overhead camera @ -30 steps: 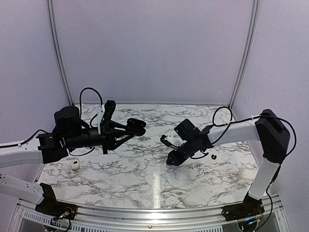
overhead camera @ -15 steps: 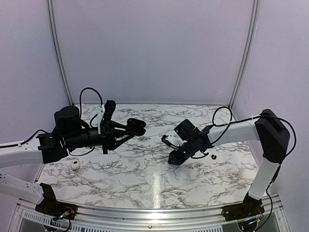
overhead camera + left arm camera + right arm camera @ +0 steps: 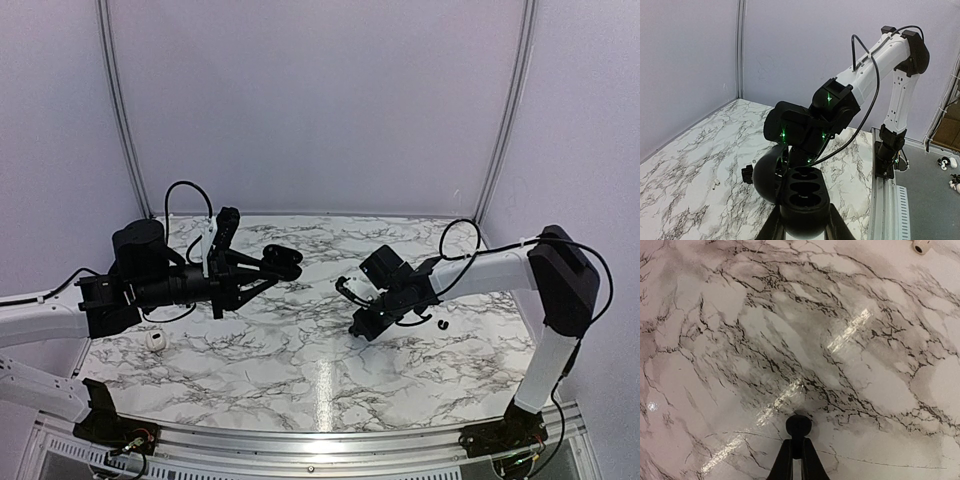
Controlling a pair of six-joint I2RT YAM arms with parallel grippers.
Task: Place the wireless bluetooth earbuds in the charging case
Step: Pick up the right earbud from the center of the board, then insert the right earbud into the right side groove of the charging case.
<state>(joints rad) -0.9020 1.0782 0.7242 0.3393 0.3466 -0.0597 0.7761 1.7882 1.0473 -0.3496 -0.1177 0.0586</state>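
right fingers: together, pinching a black earbud just above the bench
left fingers: clamped on open black charging case, held aloft, sockets up
relation: case lies left of and beyond right fingers, well apart
other earbud: on bench beside right arm

Two robot arms: the left arm and the right arm. Two grippers, one per arm: the left gripper and the right gripper. One marble table. Two small black earbuds: a loose earbud on the table at about four o'clock, and a pinched earbud at the right gripper's tips. One white case at about eight o'clock. One black hinged shell with three hollows, clasped by the left gripper.
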